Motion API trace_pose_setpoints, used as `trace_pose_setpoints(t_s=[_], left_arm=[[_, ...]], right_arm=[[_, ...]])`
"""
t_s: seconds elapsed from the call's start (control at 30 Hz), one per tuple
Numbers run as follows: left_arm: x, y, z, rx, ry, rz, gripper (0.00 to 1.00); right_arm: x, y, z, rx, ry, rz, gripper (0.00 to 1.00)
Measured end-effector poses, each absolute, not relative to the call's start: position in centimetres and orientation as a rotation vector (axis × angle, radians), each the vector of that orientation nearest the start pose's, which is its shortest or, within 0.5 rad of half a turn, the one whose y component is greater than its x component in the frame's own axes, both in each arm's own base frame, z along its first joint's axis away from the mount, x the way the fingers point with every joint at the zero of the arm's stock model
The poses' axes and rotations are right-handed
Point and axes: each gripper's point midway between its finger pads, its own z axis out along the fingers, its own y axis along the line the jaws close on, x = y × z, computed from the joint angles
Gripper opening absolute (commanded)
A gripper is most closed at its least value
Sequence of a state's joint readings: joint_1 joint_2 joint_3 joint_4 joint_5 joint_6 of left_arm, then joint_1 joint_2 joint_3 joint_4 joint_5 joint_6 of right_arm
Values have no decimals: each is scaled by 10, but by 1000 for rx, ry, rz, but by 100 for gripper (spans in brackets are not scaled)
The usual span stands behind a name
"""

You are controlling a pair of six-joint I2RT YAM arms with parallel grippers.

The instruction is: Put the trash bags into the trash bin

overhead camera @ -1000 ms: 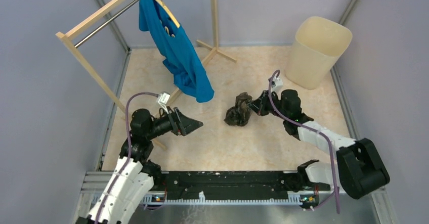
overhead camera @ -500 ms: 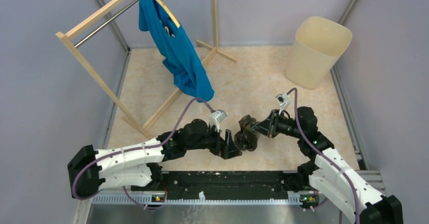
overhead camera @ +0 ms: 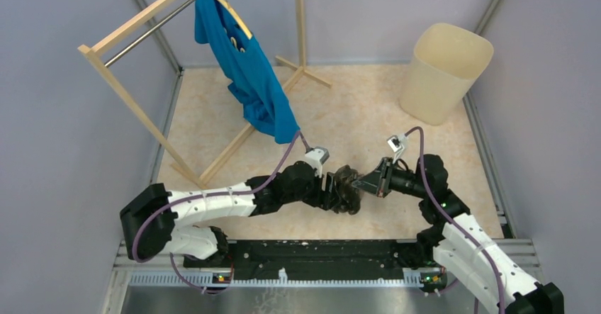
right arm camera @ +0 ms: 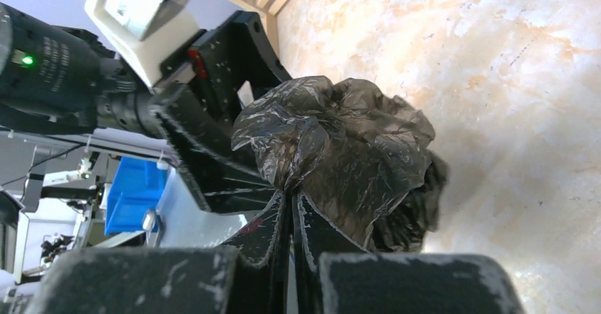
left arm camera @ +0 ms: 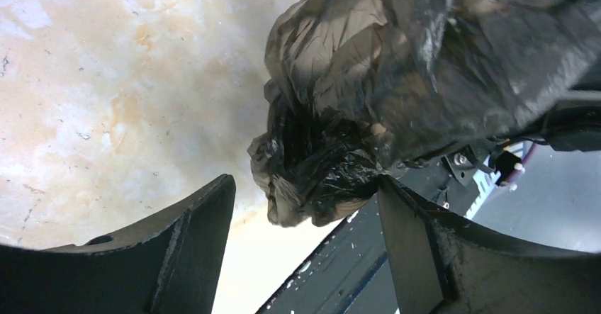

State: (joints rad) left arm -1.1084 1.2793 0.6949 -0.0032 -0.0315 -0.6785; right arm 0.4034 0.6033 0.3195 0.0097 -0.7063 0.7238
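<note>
The trash bag point(overhead camera: 348, 188) is a crumpled, glossy dark brown-black bundle held just above the table near the front middle. My right gripper point(overhead camera: 363, 182) is shut on it from the right; in the right wrist view its fingers point(right arm camera: 312, 230) pinch a fold of the bag point(right arm camera: 340, 151). My left gripper point(overhead camera: 336, 189) is open and reaches the bag from the left; in the left wrist view the bag point(left arm camera: 368, 108) hangs between and just beyond the spread fingers point(left arm camera: 177, 250). The cream-beige trash bin point(overhead camera: 445, 71) stands at the far right corner, away from both grippers.
A wooden clothes rack point(overhead camera: 135, 94) with a blue shirt point(overhead camera: 249, 73) on a hanger stands at the back left, its legs reaching toward the table's middle. Grey walls enclose the table. The black rail point(overhead camera: 319, 254) runs along the front edge.
My left arm has swung right from the table's left side, and its open gripper is now at the bag. My right gripper has drawn the bag toward the front middle.
</note>
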Motion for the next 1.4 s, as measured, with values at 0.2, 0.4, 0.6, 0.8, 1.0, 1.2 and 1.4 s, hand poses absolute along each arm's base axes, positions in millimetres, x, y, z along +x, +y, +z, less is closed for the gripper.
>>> trace_pose_setpoints(t_s=[0.2,0.4,0.6,0.8,1.0,1.2,1.4], left_arm=[[153,-342,99,427,2326,-900,27],[155,-336,93,399,2307,-897,0],[155,-323,104,403,2270,-897,0],[149,-311,137,393,2164,-980,13],[128,-303,141,376,2122,-1141,82],[120,-304,130,321,2142,-1226,98],[127,-318,130,318,2149,-1222,98]], right_arm=[[156,214,169,-213,2026,1411,0],[167,204,152,-115,2103,1294,0],[185,187,149,-22,2141,1117,0],[187,181,151,6,2123,1072,0],[179,195,167,-31,2089,1214,0],[169,206,184,-80,2047,1337,0],[163,211,197,-113,1985,1410,0]])
